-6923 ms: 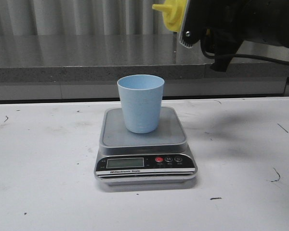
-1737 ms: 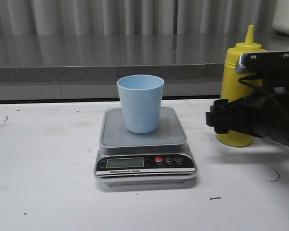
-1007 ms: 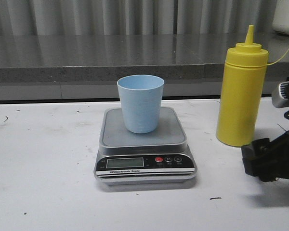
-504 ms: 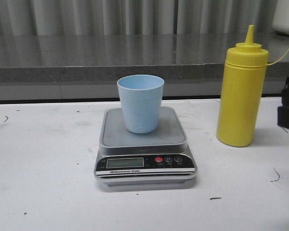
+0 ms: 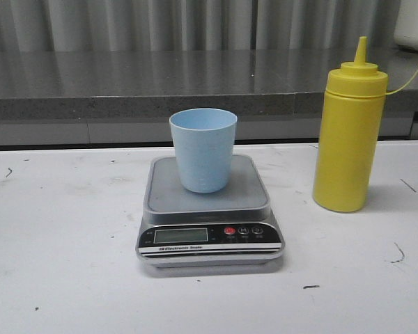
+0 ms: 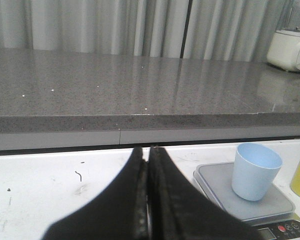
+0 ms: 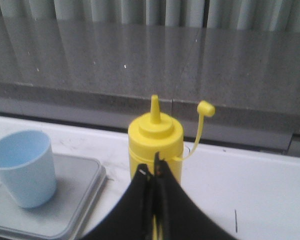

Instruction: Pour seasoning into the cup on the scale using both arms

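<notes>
Front view: the pale blue cup (image 5: 203,149) stands upright on the steel platform of the scale (image 5: 209,209), roughly centred, mouth open to the top. The scale sits flat on the white table (image 5: 63,236), its black panel, LCD and red button facing the camera; the display is too small to read. Just to the right, the yellow seasoning bottle (image 5: 349,132) stands upright on the table, apart from the scale, nozzle pointing up, its little cap dangling off to the side on a thin tether. No arm shows in this view.

Over to the left wrist camera: the left gripper (image 6: 148,200) has its two black fingers pressed together with nothing between them, and beyond it lie the cup (image 6: 255,170) and the scale (image 6: 250,200). Right wrist camera: the right gripper (image 7: 153,200) is likewise closed, fingers together and empty, pointing at the bottle (image 7: 155,145), which looks clear of the fingertips, though depth is hard to judge here. The cup (image 7: 24,166) sits beside it.
</notes>
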